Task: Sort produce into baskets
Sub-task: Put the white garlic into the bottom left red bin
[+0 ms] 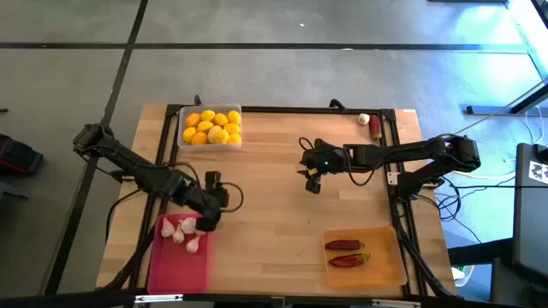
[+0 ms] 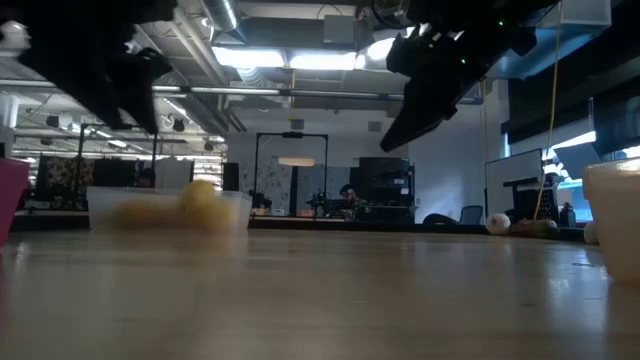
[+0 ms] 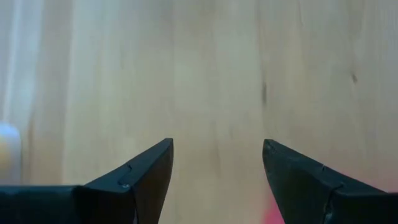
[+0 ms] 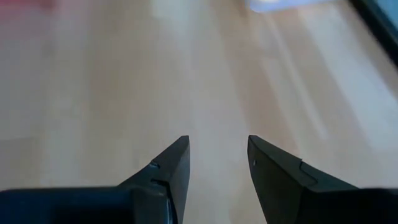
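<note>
Produce is lying mostly sorted in the high view: lemons (image 1: 211, 127) in the clear tray (image 1: 182, 114), garlic (image 1: 182, 229) in the pink tray (image 1: 175, 269), chilies (image 1: 346, 251) on the orange tray (image 1: 385, 265). One garlic (image 1: 364, 119) and one chili (image 1: 375, 127) are waiting at the far right edge, so picking them up seems next. The right gripper (image 1: 312, 180) is hovering mid-table; the left gripper (image 1: 208, 224) is hanging by the pink tray. The low view is showing bare board between the arms. Both wrist views are showing parted, empty fingers over clear wood.
</note>
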`<state>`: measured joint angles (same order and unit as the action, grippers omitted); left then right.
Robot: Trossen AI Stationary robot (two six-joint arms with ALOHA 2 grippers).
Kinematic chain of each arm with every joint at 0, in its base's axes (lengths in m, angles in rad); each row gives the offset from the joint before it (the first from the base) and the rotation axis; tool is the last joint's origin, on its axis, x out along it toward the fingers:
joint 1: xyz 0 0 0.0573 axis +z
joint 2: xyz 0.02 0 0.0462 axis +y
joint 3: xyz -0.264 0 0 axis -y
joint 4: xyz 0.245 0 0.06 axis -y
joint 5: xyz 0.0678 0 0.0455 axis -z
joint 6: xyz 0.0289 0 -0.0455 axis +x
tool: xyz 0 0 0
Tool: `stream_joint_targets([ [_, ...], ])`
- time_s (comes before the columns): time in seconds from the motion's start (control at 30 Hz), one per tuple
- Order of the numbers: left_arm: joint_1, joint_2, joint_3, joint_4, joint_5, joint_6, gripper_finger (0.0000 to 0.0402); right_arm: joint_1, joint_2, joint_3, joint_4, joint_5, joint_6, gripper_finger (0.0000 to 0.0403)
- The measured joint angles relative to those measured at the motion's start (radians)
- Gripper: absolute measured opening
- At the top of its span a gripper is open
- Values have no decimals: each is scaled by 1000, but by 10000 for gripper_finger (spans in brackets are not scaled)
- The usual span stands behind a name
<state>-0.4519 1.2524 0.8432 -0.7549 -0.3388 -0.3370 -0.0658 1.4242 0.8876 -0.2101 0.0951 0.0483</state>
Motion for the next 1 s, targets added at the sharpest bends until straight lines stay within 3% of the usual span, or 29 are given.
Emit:
stream_joint_targets([
  [0.2,110,-70,-113,257,6,167,244,0,0,38,-178,177,64,154],
  [0.5,167,-84,-260,604,52,266,244,0,-31,161,-701,360,265,154],
  [0.73,167,-84,-281,641,55,263,244,-54,-50,161,-1035,338,387,154],
  [1.0,176,-84,-281,641,56,266,244,-200,-49,95,-1082,248,378,154],
])
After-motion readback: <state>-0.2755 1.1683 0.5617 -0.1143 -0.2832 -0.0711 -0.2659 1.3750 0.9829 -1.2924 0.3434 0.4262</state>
